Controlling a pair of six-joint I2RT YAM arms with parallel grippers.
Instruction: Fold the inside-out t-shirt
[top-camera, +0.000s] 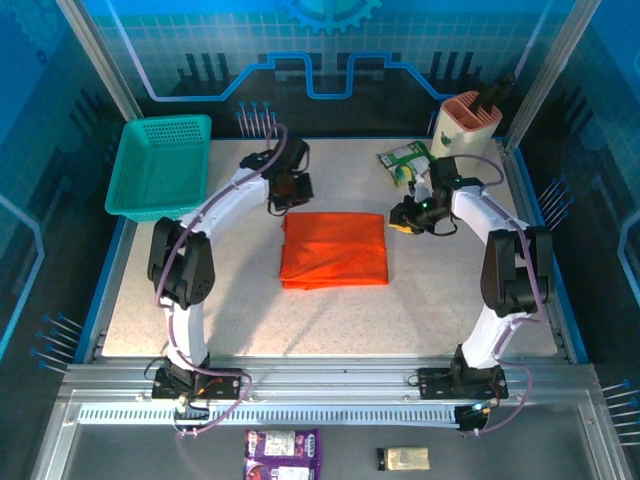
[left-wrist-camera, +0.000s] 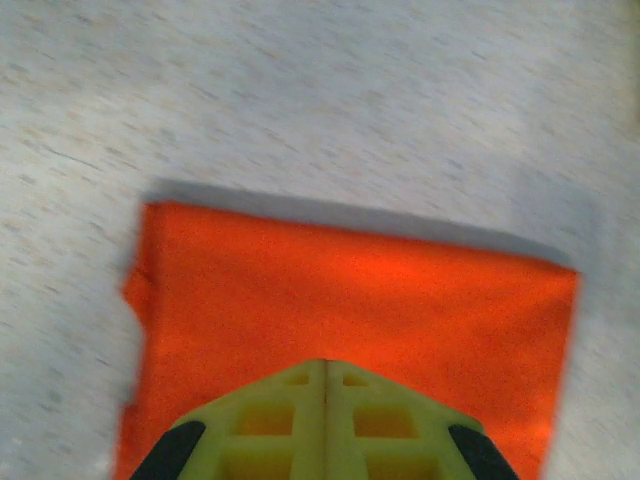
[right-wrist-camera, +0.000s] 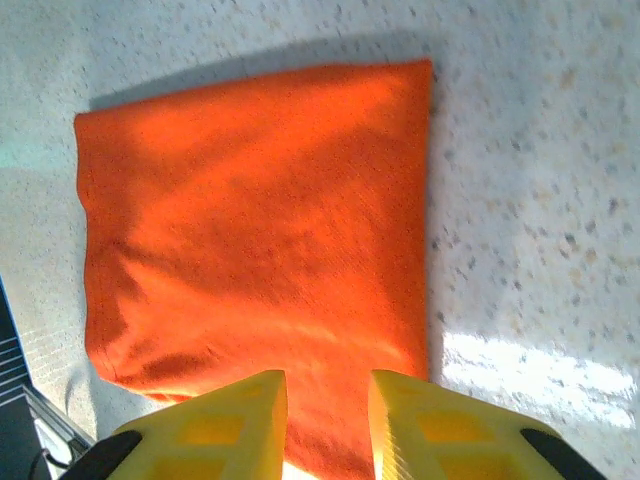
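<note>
Far left: basket (top-camera: 160, 165), not involved. Next, left gripper (top-camera: 288, 190) near the shirt's far-left corner, fingers pressed together, nothing in them. Mid-counter (top-camera: 250, 320): shirt (top-camera: 335, 250) lies as a flat, near-square stack with edges roughly lined up. On the right, right gripper (top-camera: 405, 218) is beside the far-right corner, parted narrowly, no cloth pinched that I can see. Looks like the last fold is down and this is the release. Next: lift both straight up without snagging an edge. Fold once more only if it needs to be smaller.
</note>
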